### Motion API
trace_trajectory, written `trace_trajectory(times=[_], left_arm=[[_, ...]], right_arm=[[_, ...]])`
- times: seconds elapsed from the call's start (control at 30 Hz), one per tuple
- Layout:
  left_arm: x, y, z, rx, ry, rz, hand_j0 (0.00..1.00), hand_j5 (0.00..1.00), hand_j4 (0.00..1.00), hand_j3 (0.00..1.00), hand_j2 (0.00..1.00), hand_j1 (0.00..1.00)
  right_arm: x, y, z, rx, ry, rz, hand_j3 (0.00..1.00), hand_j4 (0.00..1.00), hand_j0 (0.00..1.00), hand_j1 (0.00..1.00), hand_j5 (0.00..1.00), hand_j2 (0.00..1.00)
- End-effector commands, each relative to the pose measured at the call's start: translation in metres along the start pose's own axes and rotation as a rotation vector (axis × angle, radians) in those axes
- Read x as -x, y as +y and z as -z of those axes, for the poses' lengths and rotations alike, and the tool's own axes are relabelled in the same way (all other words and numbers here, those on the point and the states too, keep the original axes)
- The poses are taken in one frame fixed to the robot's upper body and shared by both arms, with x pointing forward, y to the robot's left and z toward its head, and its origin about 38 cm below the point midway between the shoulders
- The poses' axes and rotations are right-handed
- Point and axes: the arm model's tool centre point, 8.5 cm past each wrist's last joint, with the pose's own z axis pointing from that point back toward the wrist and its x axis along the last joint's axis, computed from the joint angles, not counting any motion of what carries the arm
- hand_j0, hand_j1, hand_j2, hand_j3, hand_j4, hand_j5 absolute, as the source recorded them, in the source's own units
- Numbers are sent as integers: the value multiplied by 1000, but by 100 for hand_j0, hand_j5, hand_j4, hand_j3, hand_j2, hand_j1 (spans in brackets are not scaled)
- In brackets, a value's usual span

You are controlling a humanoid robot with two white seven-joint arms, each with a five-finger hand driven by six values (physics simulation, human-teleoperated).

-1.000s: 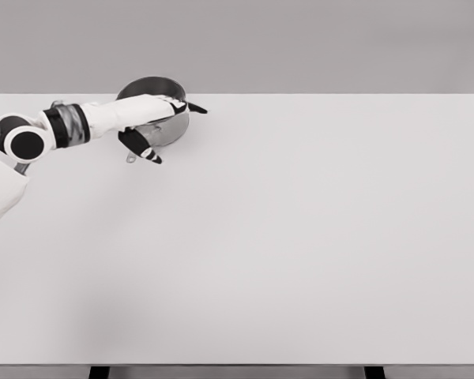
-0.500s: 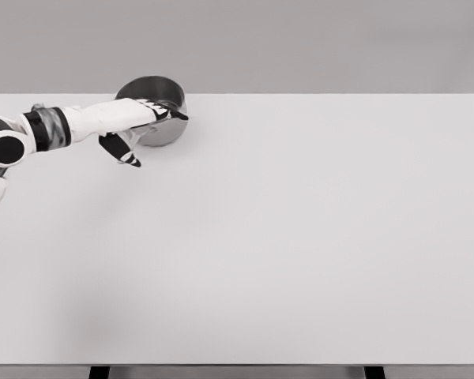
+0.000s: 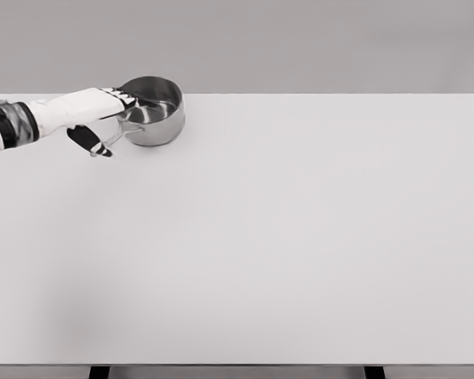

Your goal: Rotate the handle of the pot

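Reaching in low from far left, left hand [image 3: 103, 118] fingers apart, touching pot [image 3: 152, 110] by handle [image 3: 117, 136] on surface [image 3: 300, 237].

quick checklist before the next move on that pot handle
1. Pot upright on the table: ok.
2. Handle visible, pointing to the lower left from the pot: ok.
3. Left hand next to the handle: ok.
4. Fingers closed firmly on the handle: not ok.
5. Table beside the pot free for a swing: ok.
6. Right hand in view: not ok.
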Motion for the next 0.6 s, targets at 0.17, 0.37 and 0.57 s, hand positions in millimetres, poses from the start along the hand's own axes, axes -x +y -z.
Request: trace_trajectory(times=[0.17,0.37,0.57], left_arm=[[9,3,-8,-17,32,-10,100,100,100,100,100,100],[22,2,-18,3,82,13,100,100,100,100,100,100],[33,2,-27,-7,120,20,100,100,100,100,100,100]], right_arm=[[0,0,0,0,0,0,100,100,100,100,100,100],[0,0,0,0,0,0,100,100,100,100,100,100],[0,0,0,0,1,0,100,100,100,100,100,100]])
